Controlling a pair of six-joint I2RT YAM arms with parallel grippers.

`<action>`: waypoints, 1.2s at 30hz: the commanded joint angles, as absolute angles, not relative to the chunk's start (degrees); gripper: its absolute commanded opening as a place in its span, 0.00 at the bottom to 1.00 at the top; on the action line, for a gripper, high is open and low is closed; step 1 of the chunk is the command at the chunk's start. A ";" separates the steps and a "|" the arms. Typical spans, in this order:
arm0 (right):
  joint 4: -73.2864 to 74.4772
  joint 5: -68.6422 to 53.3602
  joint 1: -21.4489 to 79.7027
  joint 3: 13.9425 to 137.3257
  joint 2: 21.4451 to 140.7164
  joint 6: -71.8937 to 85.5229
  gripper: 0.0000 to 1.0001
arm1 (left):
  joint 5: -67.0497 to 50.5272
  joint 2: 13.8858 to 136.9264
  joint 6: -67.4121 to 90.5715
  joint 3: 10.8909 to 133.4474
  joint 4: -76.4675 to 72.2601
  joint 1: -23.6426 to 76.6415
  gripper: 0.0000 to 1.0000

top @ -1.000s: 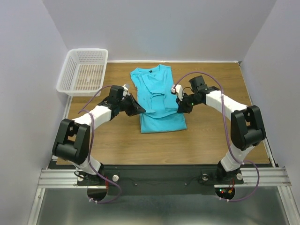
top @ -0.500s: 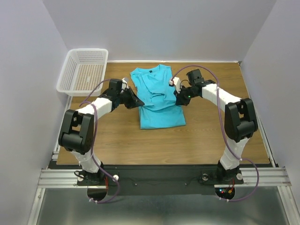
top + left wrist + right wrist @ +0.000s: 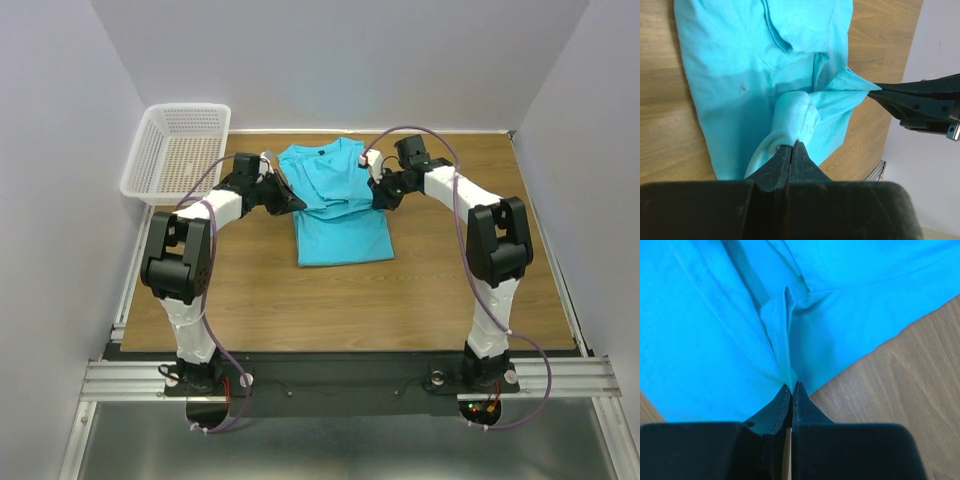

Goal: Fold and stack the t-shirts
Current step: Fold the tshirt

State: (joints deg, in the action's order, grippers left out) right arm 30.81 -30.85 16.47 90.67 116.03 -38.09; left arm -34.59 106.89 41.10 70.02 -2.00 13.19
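Observation:
The turquoise t-shirt (image 3: 340,205) lies on the wooden table at the back middle, neckline with a small dark mark toward the far wall. Its lower part is being lifted and carried over the upper part. My left gripper (image 3: 292,202) is shut on the shirt's left edge; in the left wrist view the gripper (image 3: 793,145) pinches a bunched fold of cloth (image 3: 792,117). My right gripper (image 3: 378,197) is shut on the shirt's right edge; in the right wrist view the gripper (image 3: 791,386) pinches a ridge of cloth (image 3: 782,335).
A white mesh basket (image 3: 180,152) stands at the table's back left corner. The table (image 3: 350,300) is wood, with walls close on the left, back and right. The right gripper's black fingers show in the left wrist view (image 3: 912,100).
Both grippers have moved toward the back wall, carrying the shirt's held edges with them. The shirt's near hem has drawn back, and the visible shirt is shorter.

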 commanded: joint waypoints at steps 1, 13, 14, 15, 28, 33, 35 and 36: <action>28.74 -29.97 16.08 94.74 117.68 -36.39 0.00 | -36.12 107.40 39.38 74.00 -1.67 12.04 0.00; 28.65 -29.01 15.82 99.93 121.64 -34.89 0.04 | -36.39 111.88 38.94 78.75 -0.27 10.90 0.00; 28.65 -28.74 15.82 100.19 121.99 -34.72 0.06 | -36.47 112.41 38.94 79.10 -0.09 10.72 0.00; 28.65 -28.39 15.82 100.37 122.43 -34.46 0.10 | -36.39 112.76 38.85 79.80 -0.09 10.81 0.00; 21.71 -13.38 15.73 105.03 123.05 -18.82 0.51 | -28.41 111.10 40.17 84.73 -0.09 9.32 0.49; 18.90 -10.72 15.82 103.72 120.42 -14.95 0.50 | -23.91 107.50 34.04 83.33 -0.09 8.96 0.50; 18.98 -13.17 15.82 102.14 119.36 -14.68 0.48 | -25.74 105.83 31.48 82.01 -0.61 8.96 0.50; 18.98 -15.71 15.73 100.91 118.66 -16.24 0.39 | -26.71 105.21 29.99 81.31 -1.31 9.05 0.50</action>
